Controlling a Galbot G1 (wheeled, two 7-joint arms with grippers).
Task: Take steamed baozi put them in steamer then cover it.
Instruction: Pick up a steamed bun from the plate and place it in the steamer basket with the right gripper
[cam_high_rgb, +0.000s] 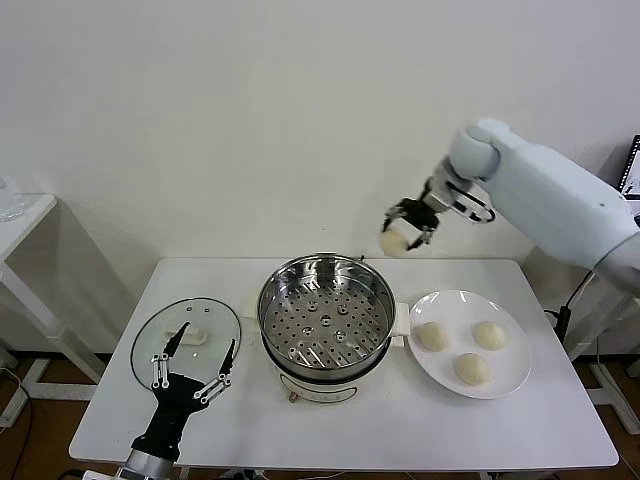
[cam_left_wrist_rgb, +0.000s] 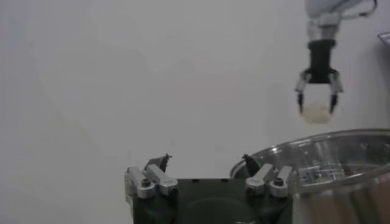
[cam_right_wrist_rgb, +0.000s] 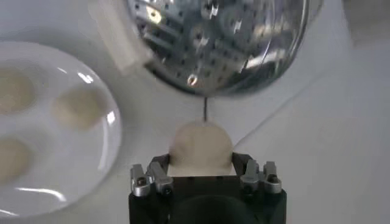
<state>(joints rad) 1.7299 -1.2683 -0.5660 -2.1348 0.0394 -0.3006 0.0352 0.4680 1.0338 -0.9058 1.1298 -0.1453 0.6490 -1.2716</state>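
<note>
Right gripper (cam_high_rgb: 408, 232), which I'm holding clenched on the first baozi (cam_high_rgb: 395, 241) high beside the empty steamer (cam_high_rgb: 326, 312), is starting things: three buns (cam_high_rgb: 473, 368) and cover (cam_high_rgb: 187, 338) are waiting.

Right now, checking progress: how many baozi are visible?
4: three baozi lie on the white plate; one baozi is held by the right gripper beside the steamer.

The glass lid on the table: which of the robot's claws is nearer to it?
Left. The left claw hangs open right over the glass lid; the right claw holds a baozi up beyond the steamer.
</note>
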